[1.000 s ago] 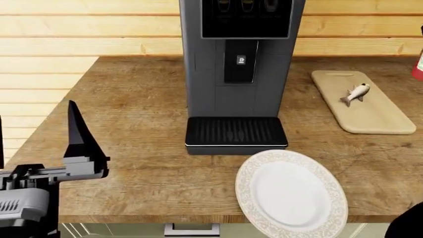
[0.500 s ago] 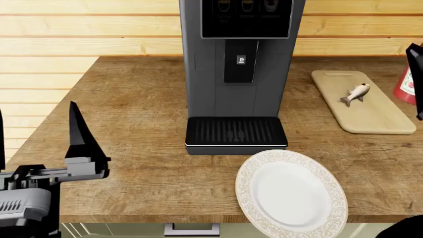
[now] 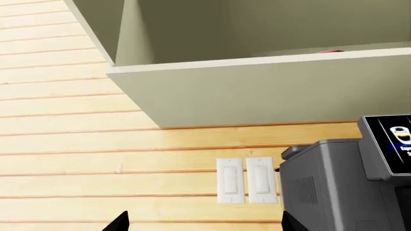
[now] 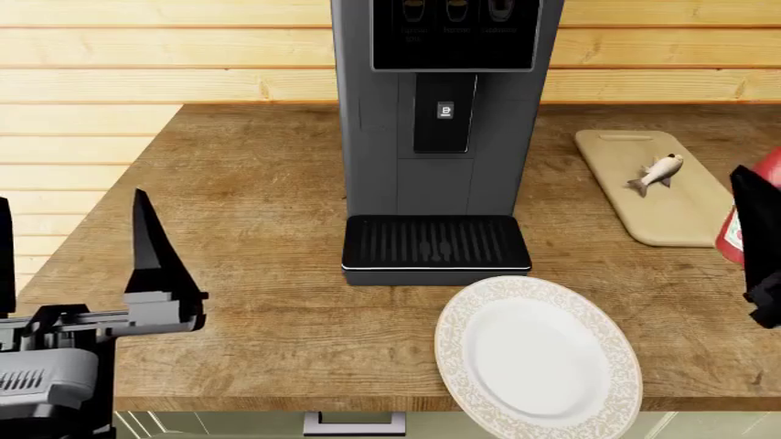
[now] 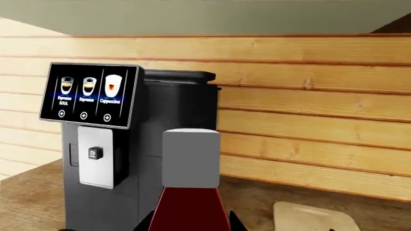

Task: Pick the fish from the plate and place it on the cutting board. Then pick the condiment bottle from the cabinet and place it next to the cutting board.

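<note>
Pinching the condiment bottle point(image 4: 740, 212) upright, right pincer point(image 4: 763, 247) hangs just beside the cutting board point(image 4: 668, 187), likely for set-down on the bench point(image 4: 262, 215). Fish point(image 4: 657, 172) lies on the board. Left pincer point(image 4: 68, 251) spread, idle.

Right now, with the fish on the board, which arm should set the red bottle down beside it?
Right. The right gripper already carries the red squeeze bottle just beside the pale wooden cutting board; the left gripper hangs open at the counter's left edge.
</note>
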Controlling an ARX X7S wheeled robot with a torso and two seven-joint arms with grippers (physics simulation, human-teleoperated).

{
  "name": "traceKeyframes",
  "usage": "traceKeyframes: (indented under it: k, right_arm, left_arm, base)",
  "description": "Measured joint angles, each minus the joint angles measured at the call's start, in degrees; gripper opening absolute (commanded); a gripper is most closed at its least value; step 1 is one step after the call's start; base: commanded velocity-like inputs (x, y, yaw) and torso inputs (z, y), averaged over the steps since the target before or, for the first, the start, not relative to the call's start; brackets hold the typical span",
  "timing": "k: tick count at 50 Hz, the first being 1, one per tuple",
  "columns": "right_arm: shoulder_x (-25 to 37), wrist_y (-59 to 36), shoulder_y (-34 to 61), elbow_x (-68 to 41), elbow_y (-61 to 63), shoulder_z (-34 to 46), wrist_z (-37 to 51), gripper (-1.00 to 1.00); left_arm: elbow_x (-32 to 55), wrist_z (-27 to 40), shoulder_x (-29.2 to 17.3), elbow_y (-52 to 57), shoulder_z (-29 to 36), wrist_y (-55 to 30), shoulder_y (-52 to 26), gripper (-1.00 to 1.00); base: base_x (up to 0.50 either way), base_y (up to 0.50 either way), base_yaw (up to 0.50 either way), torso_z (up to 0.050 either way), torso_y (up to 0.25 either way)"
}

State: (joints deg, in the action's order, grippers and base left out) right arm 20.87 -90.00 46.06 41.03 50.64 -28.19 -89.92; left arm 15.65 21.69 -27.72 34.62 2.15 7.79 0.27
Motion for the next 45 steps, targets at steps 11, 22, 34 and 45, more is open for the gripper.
traceKeyframes:
  k: [11, 22, 34, 45]
  right_arm:
    - [-0.9, 0.6, -3.8, 4.7, 4.3, 1.3, 0.4, -1.0]
    - [-6.9, 11.5, -7.6, 2.4, 3.1, -1.2, 5.6, -1.0]
    - [-11.9, 24.8, -10.5, -2.9, -4.8, -4.7, 13.9, -1.0]
    - [-13.4, 33.2, -11.8, -6.6, -12.3, -7.2, 20.2, -1.0]
  left_arm:
    - [0.0, 0.1, -0.1, -0.1, 0.1, 0.1, 0.2, 1.0]
    - [0.0, 0.3, -0.2, 0.0, -0.1, 0.2, 0.6, 1.0]
    - [0.2, 0.4, -0.3, -0.4, -0.2, 0.6, 0.7, 1.0]
    - [0.1, 0.5, -0.3, -0.8, -0.2, 0.8, 0.9, 1.0]
  base:
    - [0.0, 0.0, 0.0, 0.0, 0.0]
    - [0.0, 0.0, 0.0, 0.0, 0.0]
    - [0.0, 0.0, 0.0, 0.001, 0.0]
    - [0.0, 0.0, 0.0, 0.0, 0.0]
